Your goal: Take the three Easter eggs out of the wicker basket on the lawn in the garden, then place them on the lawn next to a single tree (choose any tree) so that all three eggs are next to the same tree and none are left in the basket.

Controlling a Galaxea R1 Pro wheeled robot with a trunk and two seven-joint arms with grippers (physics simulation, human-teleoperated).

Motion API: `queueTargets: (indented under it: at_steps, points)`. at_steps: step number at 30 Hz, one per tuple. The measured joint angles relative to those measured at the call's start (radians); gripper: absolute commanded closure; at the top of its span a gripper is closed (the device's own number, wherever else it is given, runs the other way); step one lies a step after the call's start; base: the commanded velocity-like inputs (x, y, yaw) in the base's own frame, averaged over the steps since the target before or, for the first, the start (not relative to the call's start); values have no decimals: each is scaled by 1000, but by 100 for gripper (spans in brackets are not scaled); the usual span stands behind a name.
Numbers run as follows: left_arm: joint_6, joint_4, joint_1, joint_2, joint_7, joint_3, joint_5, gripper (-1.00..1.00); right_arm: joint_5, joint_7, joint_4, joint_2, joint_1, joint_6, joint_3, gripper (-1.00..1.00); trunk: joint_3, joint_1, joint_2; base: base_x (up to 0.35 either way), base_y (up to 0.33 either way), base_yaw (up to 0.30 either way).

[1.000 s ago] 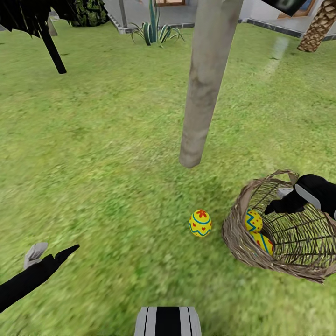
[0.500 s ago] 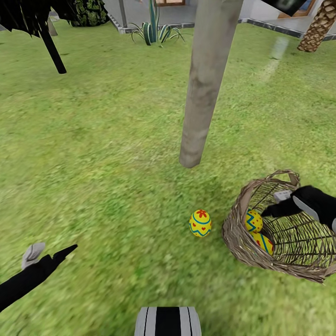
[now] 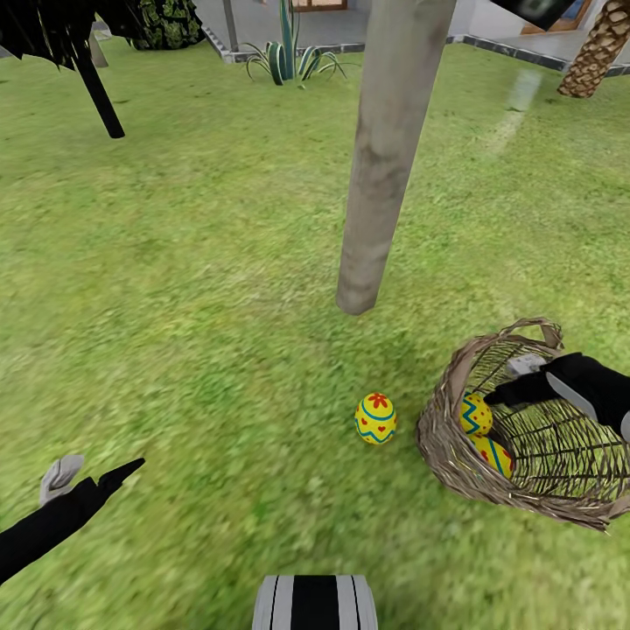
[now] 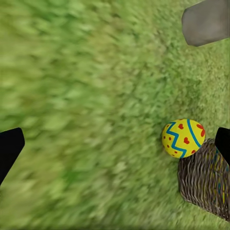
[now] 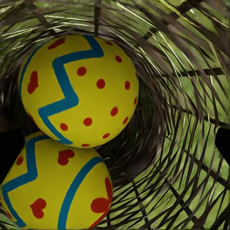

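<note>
Far left: dark tree with thin black trunk (image 3: 98, 92); spiky plant (image 3: 287, 48) beyond the lawn (image 3: 201, 262). Near left: left gripper (image 3: 92, 477), low over the grass, fingers spread wide, holding nothing. Centre: pale tree trunk (image 3: 385, 157); one egg on the grass (image 3: 375, 418) between trunk and wicker basket (image 3: 455, 455), just beside the basket. Right: basket standing upright, two eggs inside (image 5: 79, 88) touching each other at its left wall. Right gripper (image 3: 516, 385) reaches inside the basket mouth from the right, fingers wide apart, empty, near the eggs. Far right: palm trunk (image 3: 597, 52).
</note>
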Motion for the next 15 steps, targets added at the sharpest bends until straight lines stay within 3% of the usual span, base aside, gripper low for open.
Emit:
queueTargets:
  at_steps: [6,12,15]
  points:
    - [0,0,0,0,0,0,0,-100,40,3,-1,2,0,-47,1,-100,0,0,0,0,0,0]
    - [0,0,0,0,1,0,0,-100,44,9,-1,7,2,-80,11,-100,0,0,0,0,0,0]
    - [0,0,0,0,1,-1,0,-100,47,46,-1,6,2,-81,18,-100,0,0,0,0,0,0]
